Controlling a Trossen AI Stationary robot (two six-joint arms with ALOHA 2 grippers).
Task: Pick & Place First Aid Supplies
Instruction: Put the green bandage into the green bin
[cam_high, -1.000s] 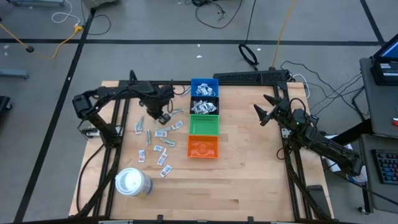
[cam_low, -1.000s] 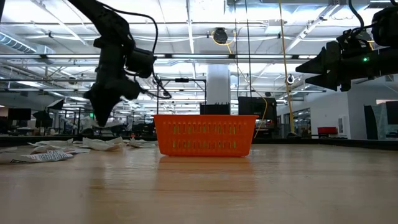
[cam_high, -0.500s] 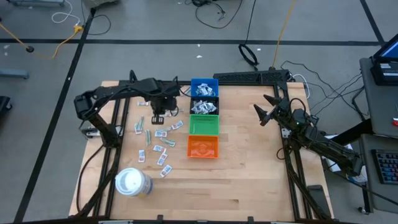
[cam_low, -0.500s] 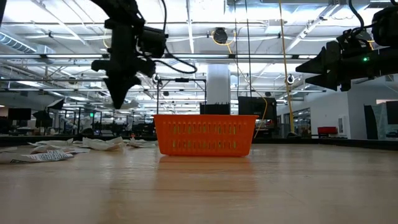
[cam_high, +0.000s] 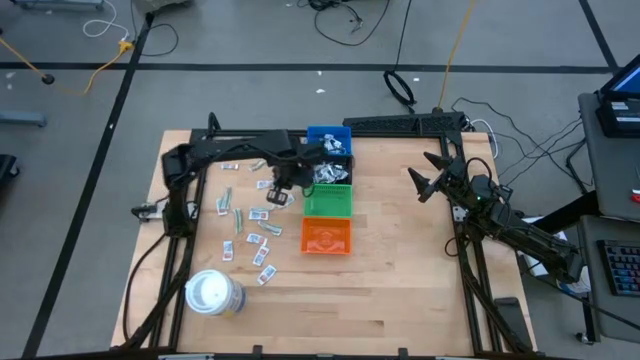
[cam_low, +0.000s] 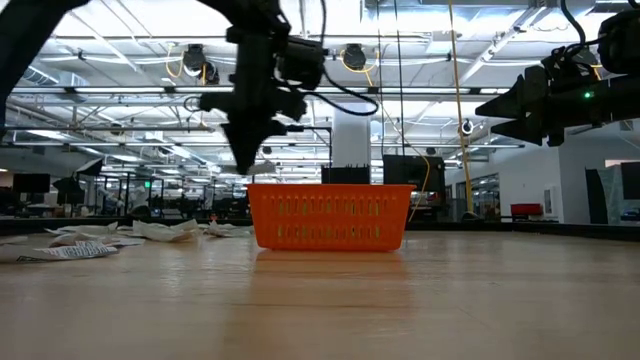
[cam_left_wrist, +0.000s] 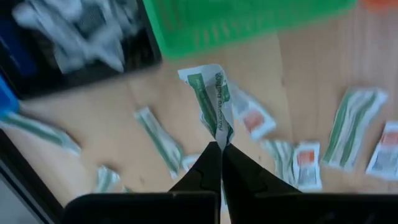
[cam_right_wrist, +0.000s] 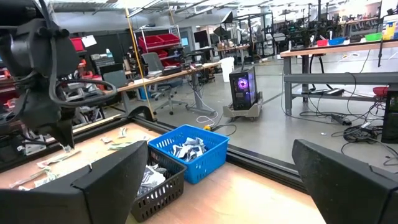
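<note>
The left gripper (cam_high: 279, 194) has swung from over the scattered packets (cam_high: 252, 232) toward the green bin (cam_high: 328, 203), and now hangs just beside that bin's left edge. Its fingers are clamped on a green-printed packet (cam_left_wrist: 211, 104), which sticks out beyond their tips. The right gripper (cam_high: 428, 175) waits spread wide, well right of the bin.

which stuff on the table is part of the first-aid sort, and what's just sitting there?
In the job:
- green-striped packet, pinched in the left gripper
- loose packets on the wood
- bins: blue, black, green, orange

Lying about:
- white tub
- right gripper, idle, jaws open
</note>
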